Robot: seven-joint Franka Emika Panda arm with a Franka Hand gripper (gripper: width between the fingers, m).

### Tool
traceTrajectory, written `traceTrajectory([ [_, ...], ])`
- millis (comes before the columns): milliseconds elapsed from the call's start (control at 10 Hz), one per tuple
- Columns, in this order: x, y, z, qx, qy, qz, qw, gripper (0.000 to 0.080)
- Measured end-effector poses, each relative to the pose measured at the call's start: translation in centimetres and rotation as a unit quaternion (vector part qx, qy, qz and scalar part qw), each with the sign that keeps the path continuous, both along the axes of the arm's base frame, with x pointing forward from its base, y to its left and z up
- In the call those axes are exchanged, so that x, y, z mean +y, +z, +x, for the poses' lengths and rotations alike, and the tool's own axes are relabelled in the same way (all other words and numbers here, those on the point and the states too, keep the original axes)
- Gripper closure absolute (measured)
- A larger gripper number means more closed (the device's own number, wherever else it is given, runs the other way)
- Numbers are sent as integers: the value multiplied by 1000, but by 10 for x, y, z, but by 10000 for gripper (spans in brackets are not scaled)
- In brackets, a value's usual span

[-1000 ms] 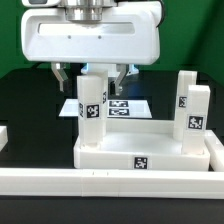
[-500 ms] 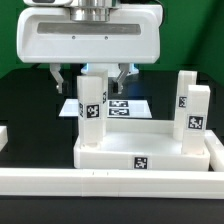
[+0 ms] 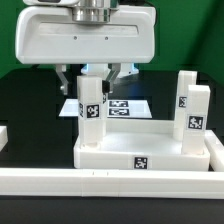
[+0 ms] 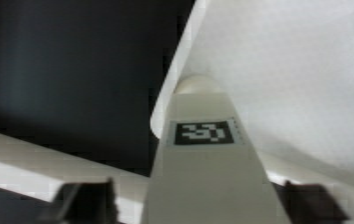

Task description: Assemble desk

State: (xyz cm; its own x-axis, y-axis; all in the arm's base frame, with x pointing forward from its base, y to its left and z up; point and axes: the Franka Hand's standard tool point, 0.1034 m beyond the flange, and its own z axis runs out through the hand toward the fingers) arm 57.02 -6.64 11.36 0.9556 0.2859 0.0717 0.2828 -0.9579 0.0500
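Observation:
The white desk top (image 3: 150, 157) lies near the front of the table with leg blocks standing upright on it. Two tagged legs stand at its corners on the exterior view's left, one behind the other. My gripper (image 3: 88, 84) hangs straight over the front one, with a dark finger (image 3: 65, 80) on either side of its upper end. In the wrist view the leg (image 4: 206, 165) runs between the fingers (image 4: 85, 200) of my gripper (image 4: 195, 203). A narrow gap shows on each side, so the gripper is open. Two more tagged legs (image 3: 192, 108) stand on the exterior view's right.
The marker board (image 3: 128, 106) lies flat on the black table behind the desk top. A long low white rail (image 3: 110, 182) runs along the front. A small white piece (image 3: 3, 135) shows at the left edge of the exterior view.
The fingers have drawn in toward the front left leg from both sides. The hand, the legs and the desk top stay where they were.

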Motion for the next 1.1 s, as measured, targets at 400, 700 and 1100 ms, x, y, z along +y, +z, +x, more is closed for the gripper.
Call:
traceTrajectory([
  [400,-1,0,0,0,-14,1,1000,508],
  [700,-5,-1,-2,-1,-136,18,991,508],
  [1100,-7,-1,-1,-5,-303,35,952,508],
])
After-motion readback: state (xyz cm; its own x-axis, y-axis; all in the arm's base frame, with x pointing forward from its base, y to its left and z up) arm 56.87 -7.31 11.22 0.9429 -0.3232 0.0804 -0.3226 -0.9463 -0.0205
